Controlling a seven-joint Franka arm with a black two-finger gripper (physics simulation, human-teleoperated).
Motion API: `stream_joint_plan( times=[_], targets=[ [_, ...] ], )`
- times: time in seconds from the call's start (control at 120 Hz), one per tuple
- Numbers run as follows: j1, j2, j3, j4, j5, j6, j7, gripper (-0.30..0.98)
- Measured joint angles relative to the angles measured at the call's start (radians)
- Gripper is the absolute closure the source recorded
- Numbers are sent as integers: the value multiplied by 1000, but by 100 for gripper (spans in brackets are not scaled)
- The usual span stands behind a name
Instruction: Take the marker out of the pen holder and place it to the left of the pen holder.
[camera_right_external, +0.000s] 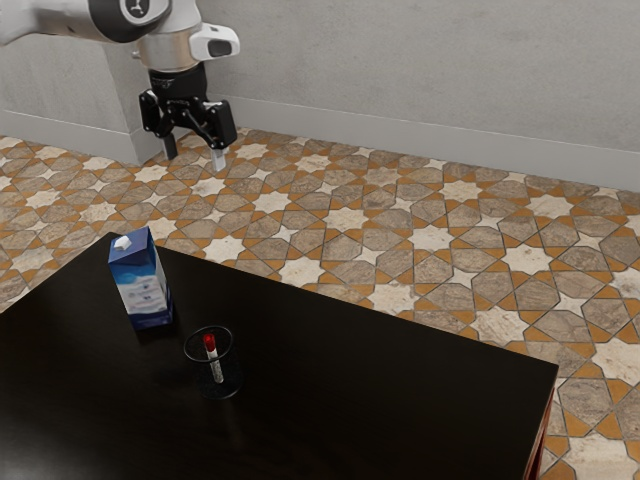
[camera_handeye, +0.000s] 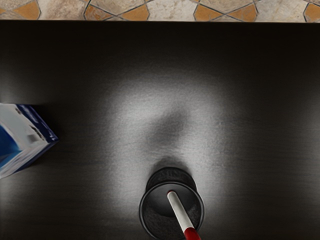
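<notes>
High above the table's far side, my gripper (camera_right_external: 194, 155) hangs open in the exterior view, its two fingers well apart with nothing between them. The dark, see-through mesh pen holder (camera_right_external: 228, 384) stands upright on the table, clearly apart from my gripper. Inside it leans the marker (camera_right_external: 215, 364), white with a red upper end. From above, in the wrist view, the round pen holder (camera_handeye: 171, 177) has the marker (camera_handeye: 179, 209) slanting across its mouth, with the red end at the rim.
A blue and white carton (camera_right_external: 142, 280) stands on the black table (camera_right_external: 340, 400), near the pen holder and close to the table's far corner. The same carton (camera_handeye: 22, 137) is partly visible in the wrist view. Patterned floor tiles (camera_right_external: 430, 235) lie beyond the table edge.
</notes>
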Motion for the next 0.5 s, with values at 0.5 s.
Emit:
stream_joint_plan(
  times=[0.5],
  targets=[
    [-3, -264, -62, -439, 22, 102, -19, 0]
  ],
)
